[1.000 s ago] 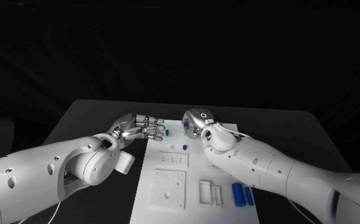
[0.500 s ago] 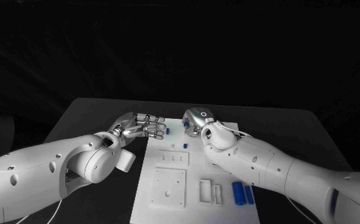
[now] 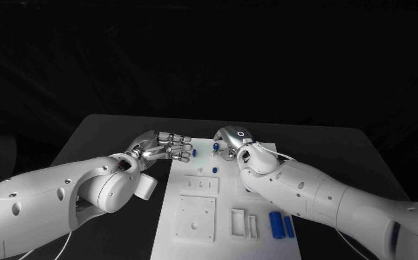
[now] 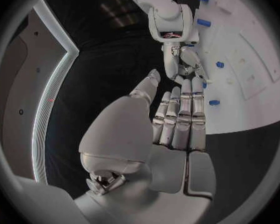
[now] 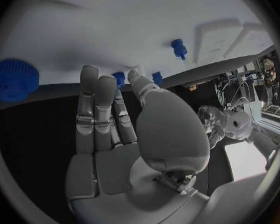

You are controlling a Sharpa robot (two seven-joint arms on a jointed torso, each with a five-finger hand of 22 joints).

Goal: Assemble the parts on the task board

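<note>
Head view puts the task board (image 3: 228, 211) in the middle of the black table (image 3: 104, 133), with small blue parts at its far end: one part (image 3: 214, 169) stands on the board just below the right hand (image 3: 230, 142), another (image 3: 197, 152) lies between the two hands, and a pair of longer blue pieces (image 3: 280, 225) rests near the board's right edge, close to the robot. Over the last second the right hand has opened a little and the blue part under it now shows clear of the knuckles; the left hand (image 3: 163, 147) has barely moved. I judge that the right hand is letting go of a far-end part and that no assembly step has been finished yet.

Right wrist view shows what the head camera hides: the right hand's fingers (image 5: 97, 104) lie straight and close together, holding nothing, with a large knurled blue knob (image 5: 15, 79) and a small blue peg (image 5: 179, 47) on the board beyond. Left wrist view likewise shows the left fingers (image 4: 180, 114) extended side by side, thumb apart, empty. Whether the right fingertips touch a blue part there is hard to tell.
</note>
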